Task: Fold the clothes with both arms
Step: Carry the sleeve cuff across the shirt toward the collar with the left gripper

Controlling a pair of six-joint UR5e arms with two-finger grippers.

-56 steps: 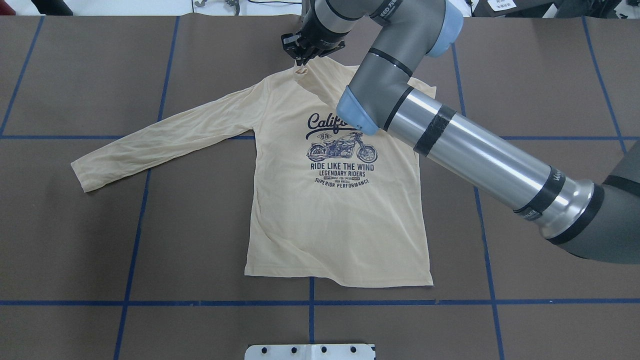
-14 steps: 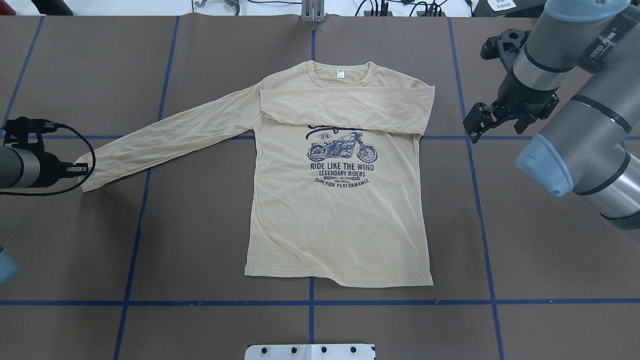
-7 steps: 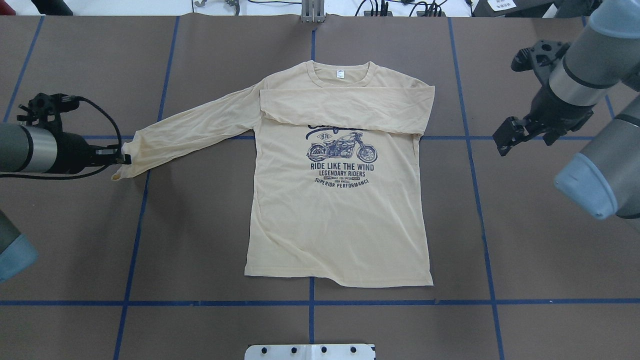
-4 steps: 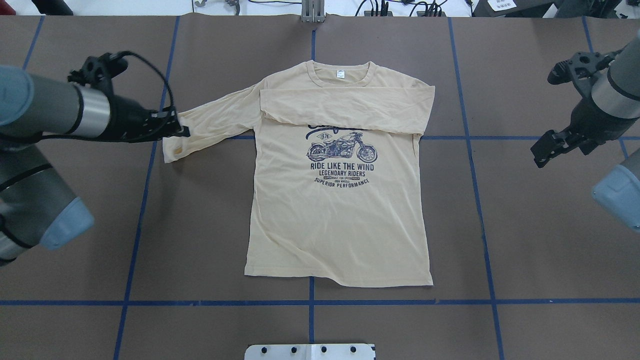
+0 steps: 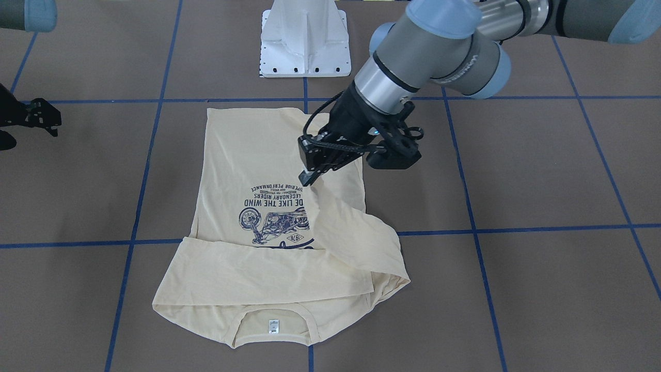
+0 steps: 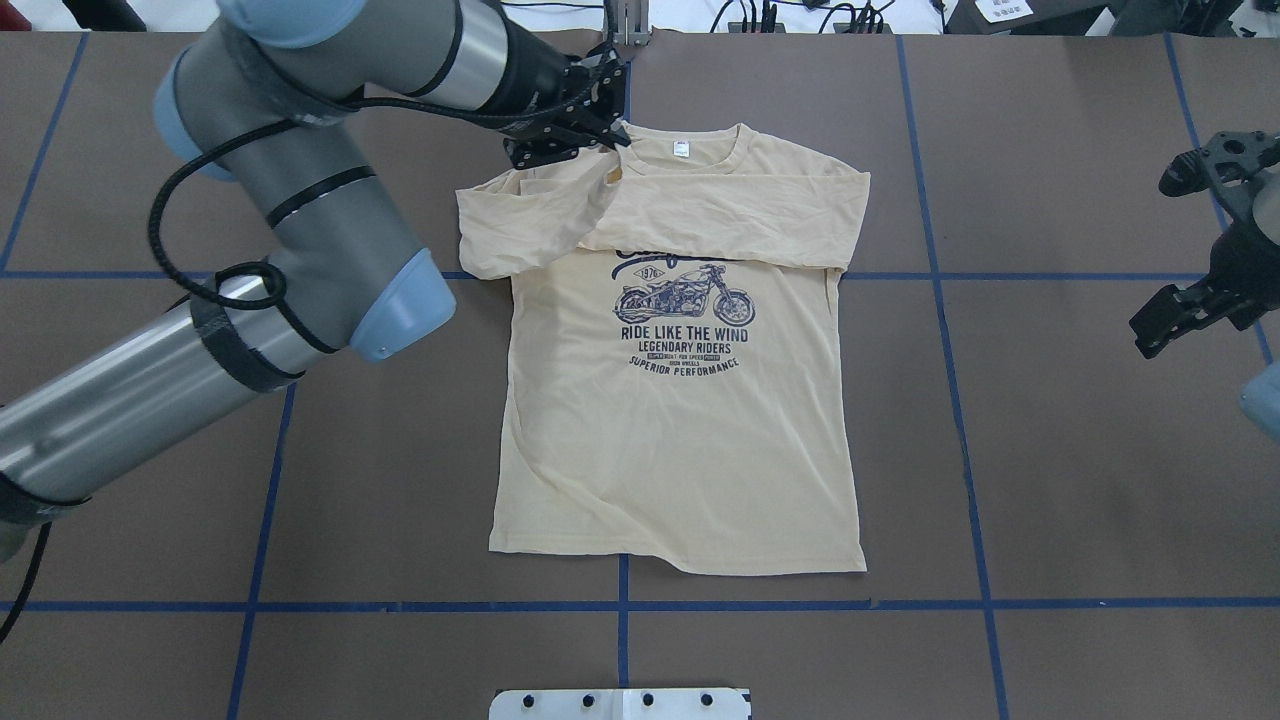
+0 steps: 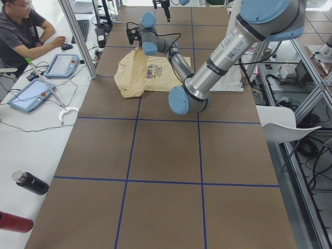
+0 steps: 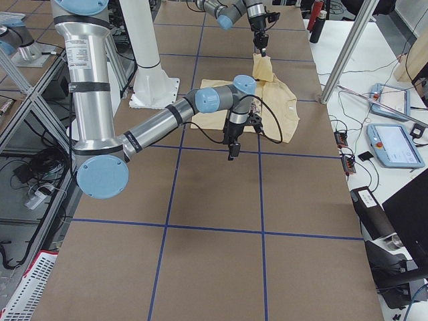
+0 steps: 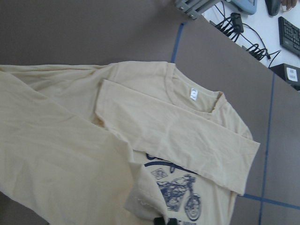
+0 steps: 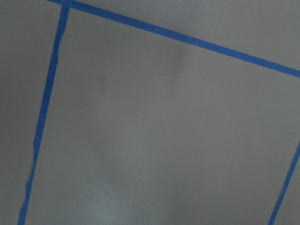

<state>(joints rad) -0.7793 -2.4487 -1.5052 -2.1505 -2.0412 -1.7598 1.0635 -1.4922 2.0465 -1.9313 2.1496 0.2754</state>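
Mid sleeve-fold, our left gripper (image 5: 309,178) pinches the sleeve (image 5: 351,227) of the T-shirt (image 5: 242,150); next we lay it flat across the chest; our right gripper (image 6: 1150,333) idles, its jaws open.

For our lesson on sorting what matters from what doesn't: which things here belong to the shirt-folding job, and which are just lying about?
Job in hand: shirt; left claw, gripping the shirt; right claw.

Lying about: black bottle; red bottle; tablet; white chair.
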